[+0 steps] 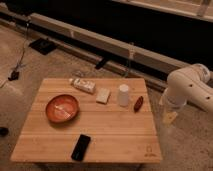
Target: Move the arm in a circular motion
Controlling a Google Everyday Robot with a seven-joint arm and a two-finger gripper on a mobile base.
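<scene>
Camera view. I am logging:
- the arm (189, 86), hanging at far right, off the wooden table (115, 131);
- its gripper (169, 118), pointing down beside the table's right edge, state I cannot tell;
- orange bowl (62, 108), white cup (123, 95), black phone (81, 147).

Circle progress: I am judging it unreadable from one pose.

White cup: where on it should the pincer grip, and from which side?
Probably across its round wall, coming from above: the cup stands upright, with a pale block and a reddish item close on either side, crowding side approaches. The pincer hangs beyond the table edge, past the reddish item.
</scene>
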